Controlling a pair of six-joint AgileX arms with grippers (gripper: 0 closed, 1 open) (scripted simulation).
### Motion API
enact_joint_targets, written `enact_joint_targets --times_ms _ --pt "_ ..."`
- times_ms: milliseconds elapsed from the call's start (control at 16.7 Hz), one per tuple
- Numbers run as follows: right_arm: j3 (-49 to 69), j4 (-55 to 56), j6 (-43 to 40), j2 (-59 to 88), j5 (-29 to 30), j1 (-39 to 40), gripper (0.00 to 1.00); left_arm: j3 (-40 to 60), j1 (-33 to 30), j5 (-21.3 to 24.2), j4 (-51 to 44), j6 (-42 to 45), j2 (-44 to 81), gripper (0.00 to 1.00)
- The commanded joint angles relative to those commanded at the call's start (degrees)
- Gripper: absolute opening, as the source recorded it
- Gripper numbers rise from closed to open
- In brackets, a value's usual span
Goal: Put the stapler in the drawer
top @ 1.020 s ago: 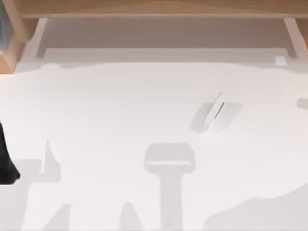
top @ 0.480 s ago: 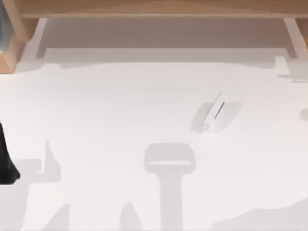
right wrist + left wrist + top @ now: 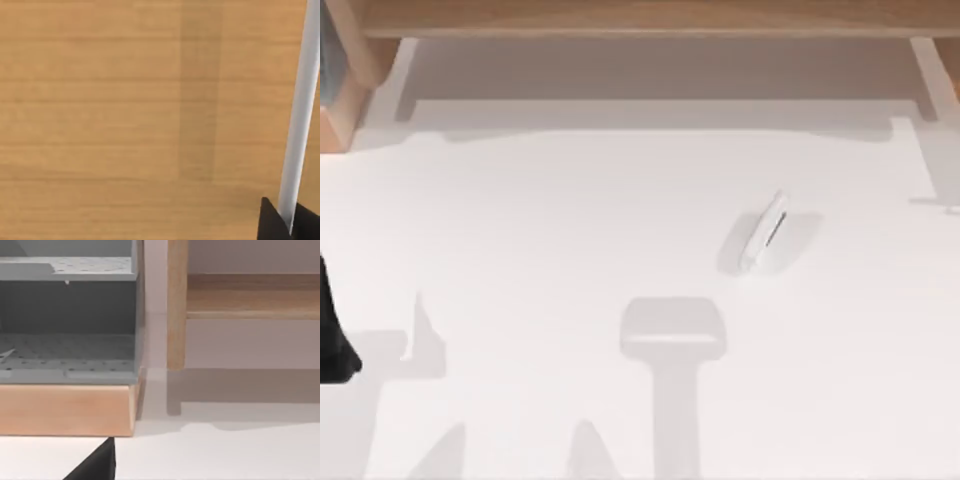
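Observation:
The stapler (image 3: 765,232), a slim white bar with a dark slit, lies at a slant on the white table (image 3: 540,220), right of centre, with nothing touching it. A wooden unit (image 3: 640,18) runs along the far edge; I cannot make out the drawer in it. My left arm (image 3: 332,340) is parked at the table's left edge, and a dark tip of the left gripper (image 3: 95,465) shows in its wrist view. The right wrist view looks at a wooden panel (image 3: 125,120) from close up. There the right gripper (image 3: 287,225) sits at the end of a white bar (image 3: 300,110).
At the far left a wooden-framed rack (image 3: 65,407) holds grey perforated shelves (image 3: 67,352). A wooden post (image 3: 176,305) and a rail (image 3: 250,300) stand beside it. Arm shadows lie across the front of the table.
The stapler and the left arm have not moved. The shadow at the table's front right has slid off, and a shadow at the far right edge has grown.

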Motion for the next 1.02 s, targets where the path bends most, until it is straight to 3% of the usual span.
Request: enact_joint_targets --times_ms 360,780,1020 --pt "-1.2 1.1 -0.1 -0.7 -0.8 -0.6 0.0 0.0 0.0 0.0 0.0 0.0 0.0 1.0" --pt "-11.7 7.9 0.0 -4.4 -6.9 -6.5 0.0 0.0 0.0 0.0 0.0 0.0 0.0 1.0" --pt "-12.7 8.5 0.0 -4.7 -7.4 -7.0 0.0 0.0 0.0 0.0 0.0 0.0 0.0 1.0"
